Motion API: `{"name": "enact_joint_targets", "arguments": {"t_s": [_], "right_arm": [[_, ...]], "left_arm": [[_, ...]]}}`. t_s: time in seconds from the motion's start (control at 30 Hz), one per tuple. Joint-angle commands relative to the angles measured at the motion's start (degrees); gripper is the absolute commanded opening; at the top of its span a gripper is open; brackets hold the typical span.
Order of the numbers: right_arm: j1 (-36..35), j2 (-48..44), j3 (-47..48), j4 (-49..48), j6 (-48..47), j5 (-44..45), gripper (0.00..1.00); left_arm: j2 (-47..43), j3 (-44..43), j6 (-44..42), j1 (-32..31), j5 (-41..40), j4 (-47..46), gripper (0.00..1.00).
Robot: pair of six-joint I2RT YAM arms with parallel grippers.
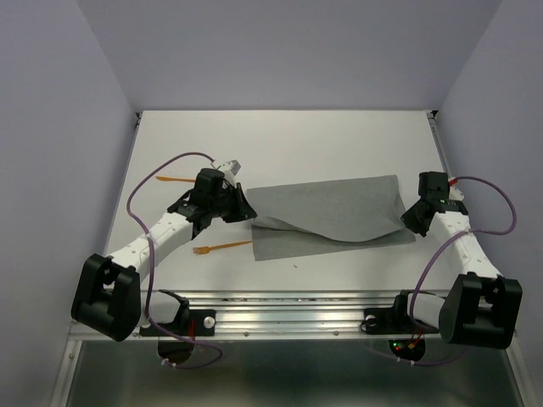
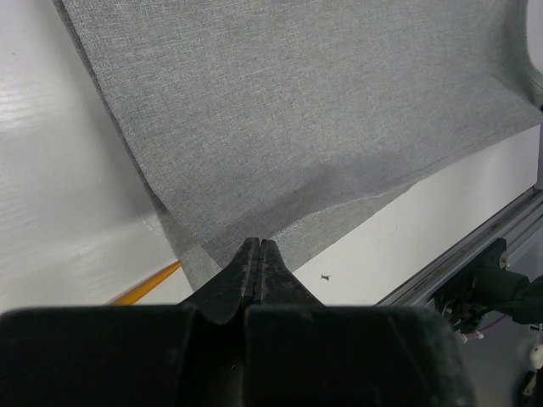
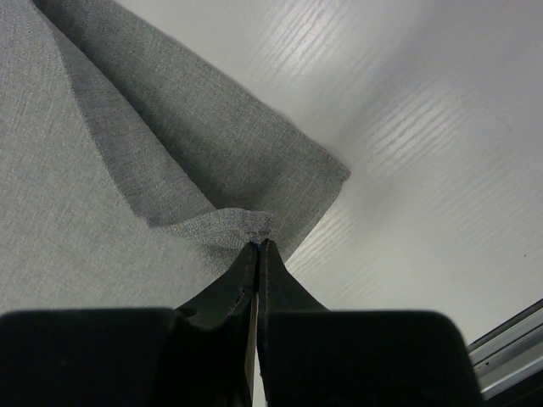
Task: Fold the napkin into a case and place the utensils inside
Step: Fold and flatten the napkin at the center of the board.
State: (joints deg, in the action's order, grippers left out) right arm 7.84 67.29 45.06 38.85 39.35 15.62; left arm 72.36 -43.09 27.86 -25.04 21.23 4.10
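The grey napkin (image 1: 331, 212) lies across the middle of the white table, with one layer held up over a lower layer (image 1: 284, 246). At its left end my left gripper (image 1: 250, 216) is shut on the cloth edge; the left wrist view shows the jaws (image 2: 259, 244) pinched on the napkin (image 2: 297, 110). At the right end my right gripper (image 1: 405, 222) is shut on a corner, and that corner bunches at the tips (image 3: 260, 243) of the napkin (image 3: 85, 220). The orange fork (image 1: 222, 248) lies in front of the left gripper, its handle (image 2: 148, 284) peeking out. A second orange utensil (image 1: 174, 180) lies at the far left.
An aluminium rail (image 1: 297, 309) runs along the table's near edge, also visible as the rail (image 2: 475, 246). A small dark speck (image 1: 295, 265) sits on the table in front of the napkin. Purple cables loop beside both arms. Pale walls enclose the table on three sides.
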Motion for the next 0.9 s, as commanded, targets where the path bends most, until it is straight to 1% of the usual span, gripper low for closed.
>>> {"name": "enact_joint_targets", "arguments": {"t_s": [0.0, 0.3, 0.6, 0.73, 0.77, 0.8, 0.83, 0.87], "right_arm": [[0.25, -1.37, -0.32, 0.35, 0.64, -0.06, 0.01], [0.25, -2.86, 2.05, 3.86, 1.60, 0.47, 0.01], [0.25, -2.69, 0.91, 5.09, 5.29, -1.64, 0.01], [0.25, -3.56, -0.23, 5.53, 6.17, -1.20, 0.02], [0.25, -3.65, -0.76, 5.71, 6.52, -0.77, 0.04], [0.25, -3.74, -1.02, 5.71, 7.05, -0.68, 0.15], [0.25, -3.74, -1.29, 5.97, 7.40, -0.33, 0.28], [0.25, -3.92, -1.38, 5.97, 7.67, -0.41, 0.46]], "left_arm": [[-1.61, 0.64, -0.08, -0.01, 0.74, -1.81, 0.00], [-2.84, -1.21, -0.35, -0.01, -0.14, 0.73, 0.00], [-4.06, 2.22, 1.58, -0.01, 0.74, -0.85, 0.00], [-4.68, 2.84, 1.50, -0.01, 0.56, -0.58, 0.00], [-4.59, 2.92, 1.50, -0.01, 0.30, -0.23, 0.00], [-4.33, 2.84, 1.32, -0.01, 0.30, -0.06, 0.00], [-3.63, 2.40, 1.06, -0.01, 0.21, 0.99, 0.00], [-3.02, 1.88, 0.97, -0.01, -0.48, 2.30, 0.02]]}}
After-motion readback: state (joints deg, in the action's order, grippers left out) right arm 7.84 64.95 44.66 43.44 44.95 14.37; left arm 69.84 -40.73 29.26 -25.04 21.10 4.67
